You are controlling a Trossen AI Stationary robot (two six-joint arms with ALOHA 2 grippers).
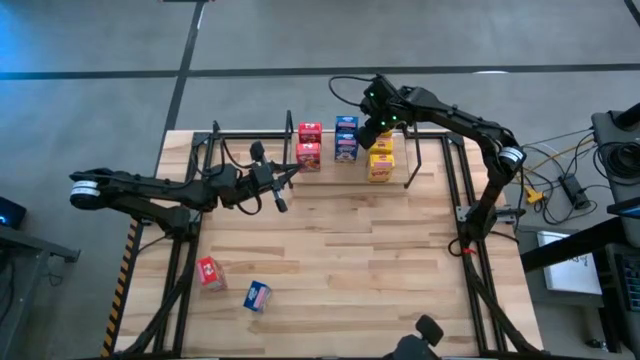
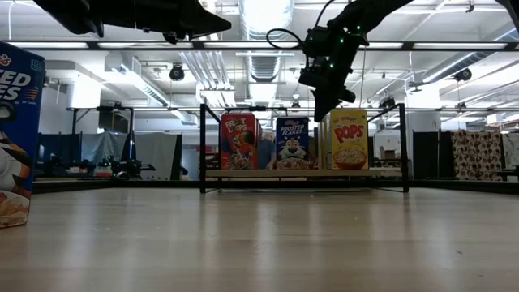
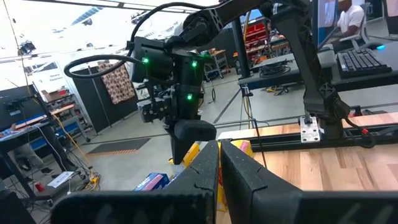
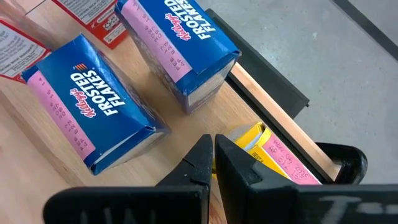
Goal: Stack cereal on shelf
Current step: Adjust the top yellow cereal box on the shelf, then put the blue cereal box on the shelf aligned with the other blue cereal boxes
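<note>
The shelf point(image 1: 428, 152) stands at the table's far side. Cereal boxes stand upright on its board in rows: two red point(image 1: 309, 143), two blue point(image 1: 346, 138) and three yellow point(image 1: 380, 160). My right gripper point(image 1: 368, 133) is shut and slants down over the shelf, its tips point(image 4: 213, 149) between the blue boxes point(image 4: 93, 118) and the rear yellow box point(image 4: 273, 155). My left gripper point(image 1: 287, 183) is shut and hovers level above the table in front of the shelf. A loose red box point(image 1: 209, 272) and a loose blue box point(image 1: 257, 296) lie on the table's near left. My right gripper's shut fingertips stand right beside the rear yellow box's top edge point(image 4: 252, 138), coming slanting from above. Whether they touch it, I cannot tell.
The shelf's black frame posts point(image 2: 202, 146) rise at both ends. Black rails point(image 1: 470, 240) run along the table's left and right sides. Bare wood point(image 1: 350, 260) lies between the shelf and the loose boxes. The loose blue box point(image 2: 16, 134) fills the low view's left edge.
</note>
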